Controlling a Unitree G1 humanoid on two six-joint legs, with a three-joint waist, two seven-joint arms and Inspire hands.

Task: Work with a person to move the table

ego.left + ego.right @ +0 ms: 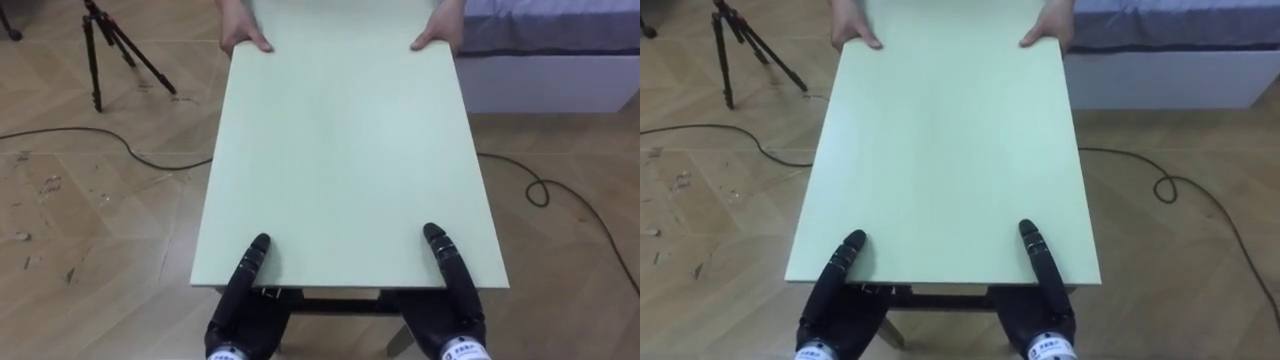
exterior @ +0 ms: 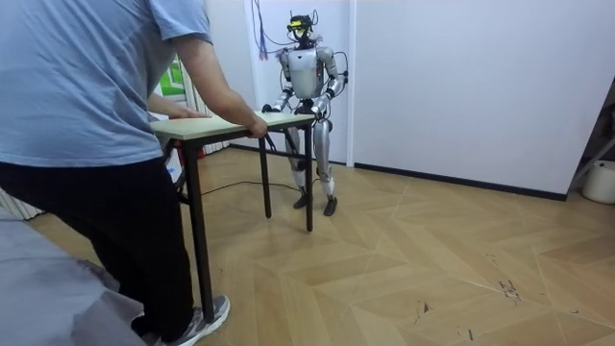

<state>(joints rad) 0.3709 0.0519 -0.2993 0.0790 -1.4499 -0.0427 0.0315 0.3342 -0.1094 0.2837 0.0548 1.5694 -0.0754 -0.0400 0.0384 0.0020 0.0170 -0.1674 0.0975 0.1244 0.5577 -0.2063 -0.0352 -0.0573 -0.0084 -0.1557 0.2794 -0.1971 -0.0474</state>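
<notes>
- The left hand (image 1: 238, 312) is gripping the near edge of the table (image 1: 340, 150) towards its left corner. One dark digit is lying flat on the top and the rest is reaching under the board, so the hand is clamping the edge.
- The right hand (image 1: 458, 305) is gripping the same edge towards the right corner in the same way, with one digit resting on the top and the rest tucked below.
- The table's pale green top is stretching straight ahead from the robot, with its dark frame showing beneath the near edge between the two hands.
- It is standing on a wooden parquet floor (image 1: 80, 220).
- Towards the far end, the person's two hands (image 1: 245, 38) are holding the side edges, with fingers lying over the top.
- In the room view the person, wearing a light blue shirt and dark trousers, is standing at one end of the table. The robot is standing upright at the opposite end, close to a white wall (image 2: 461, 86).
- A black tripod (image 1: 105, 45) is standing on the floor beyond the table's far left corner.
- A bed (image 1: 550, 30) with a grey cover and a white base is lying past the far right corner.
</notes>
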